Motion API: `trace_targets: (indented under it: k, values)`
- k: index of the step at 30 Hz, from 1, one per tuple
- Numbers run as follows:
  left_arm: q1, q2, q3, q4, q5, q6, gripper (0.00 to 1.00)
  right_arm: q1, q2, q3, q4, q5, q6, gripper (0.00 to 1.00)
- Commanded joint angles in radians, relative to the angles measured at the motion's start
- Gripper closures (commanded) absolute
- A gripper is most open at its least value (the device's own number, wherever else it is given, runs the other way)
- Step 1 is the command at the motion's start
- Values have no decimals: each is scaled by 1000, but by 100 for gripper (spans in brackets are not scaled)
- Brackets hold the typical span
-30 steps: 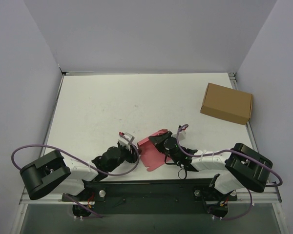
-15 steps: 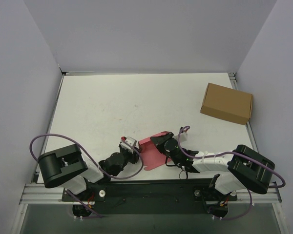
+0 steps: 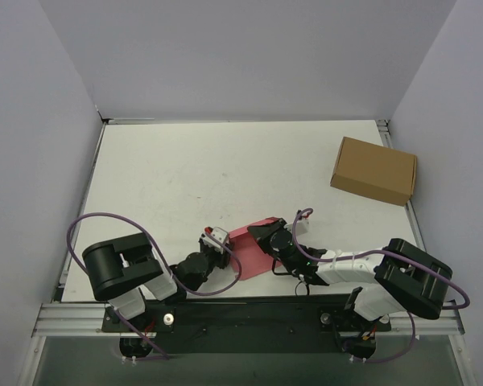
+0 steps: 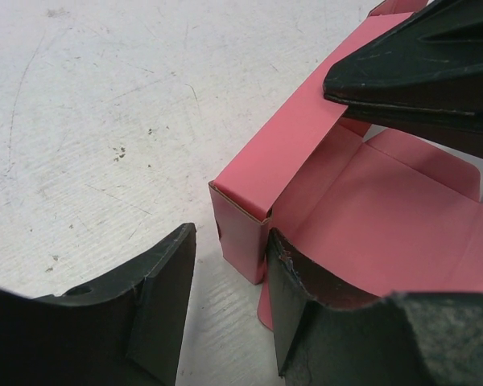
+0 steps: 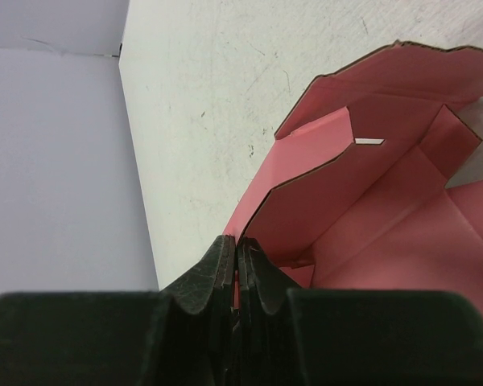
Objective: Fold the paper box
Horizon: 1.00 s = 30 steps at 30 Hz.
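Pink paper box: right gripper clamps its wall; left gripper, moved closer, straddles a corner, fingers apart.

L tool moved in to paper box corner, jaws narrowing.

We find a white table enclosed on three sides by plain, pale grey-lilac walls: a back wall, a left wall and a right wall. The tabletop is matt. In the left wrist view we note faint scratches and dark specks on it. A metal trim strip runs along its far edge and an aluminium rail along its near edge. A closed brown cardboard box lies near the right wall. Lighting is even and diffuse, with soft shadows only.
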Motion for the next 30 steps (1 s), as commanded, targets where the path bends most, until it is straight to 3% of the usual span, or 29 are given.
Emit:
trace_targets:
  k: [1,9,19,30]
  values:
    - [7,41,21,231,-87,42,50,22,35,-24,-140,-9,-25,100]
    - [5,130,32,358,-172,74,56,26,45,-10,-146,-21,-23,100]
    - [6,128,64,363,-260,107,70,31,19,7,-218,5,-7,100]
    - [-2,73,45,348,-257,142,100,34,-40,16,-304,46,23,100]
